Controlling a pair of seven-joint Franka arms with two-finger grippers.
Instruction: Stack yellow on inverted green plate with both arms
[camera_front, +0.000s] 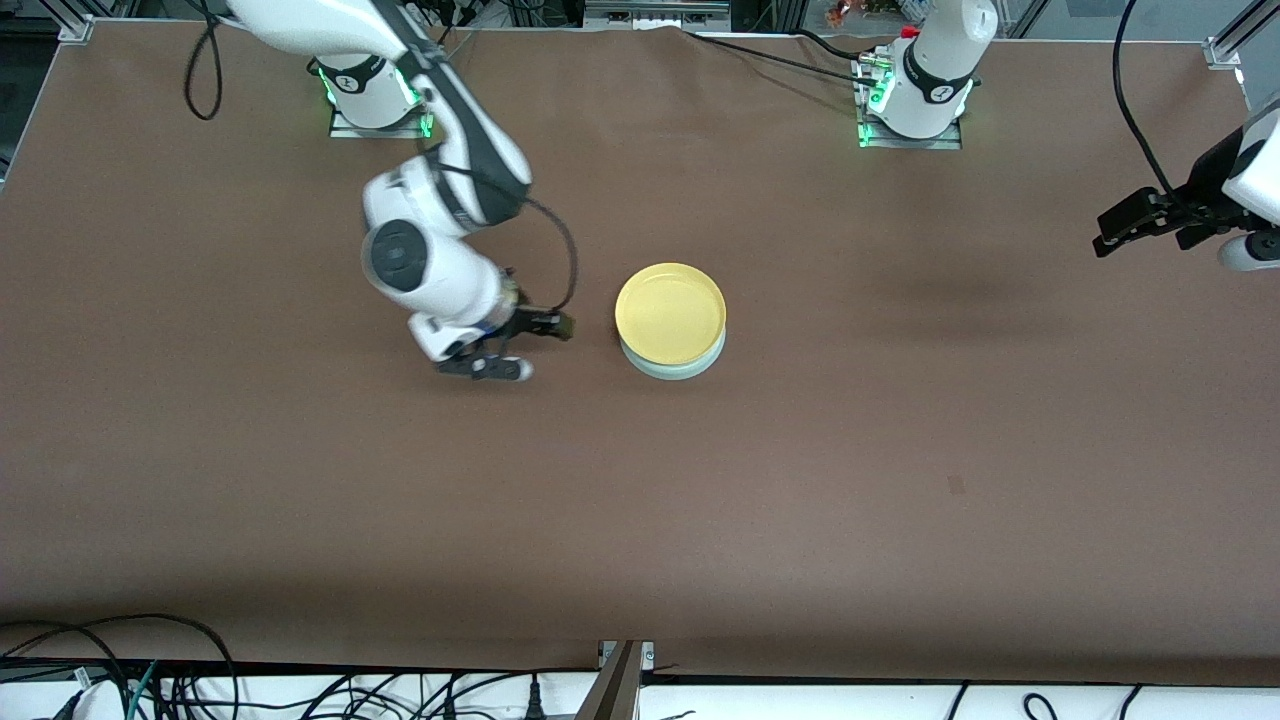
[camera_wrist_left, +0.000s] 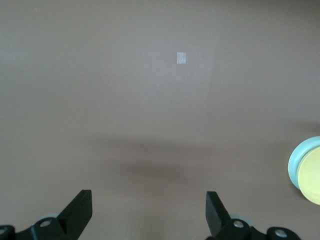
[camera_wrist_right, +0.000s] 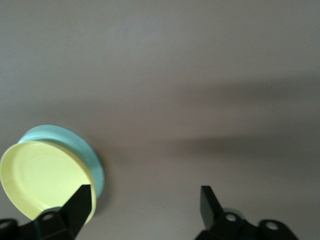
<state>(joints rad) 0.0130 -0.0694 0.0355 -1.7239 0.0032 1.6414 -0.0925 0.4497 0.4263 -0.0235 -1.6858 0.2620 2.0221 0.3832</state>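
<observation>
Nearest the front camera lay a small pale patch (camera_front: 955, 485) on the brown table (camera_front: 640, 520), toward the left arm's end. Farther from that camera, near the table's middle, the yellow plate (camera_front: 670, 313) sat upright on the pale green plate (camera_front: 676, 366), which showed only as a thin crescent under its nearer rim; the pair rested slightly offset. The right gripper (camera_front: 520, 345) hung low over the table just beside the stack, toward the right arm's end, its fingers spread apart and holding nothing; the right wrist view showed both plates close to one fingertip (camera_wrist_right: 82, 200). The left gripper (camera_front: 1120, 225) waited at the left arm's end of the table, well apart from the plates, its fingers released and empty.
</observation>
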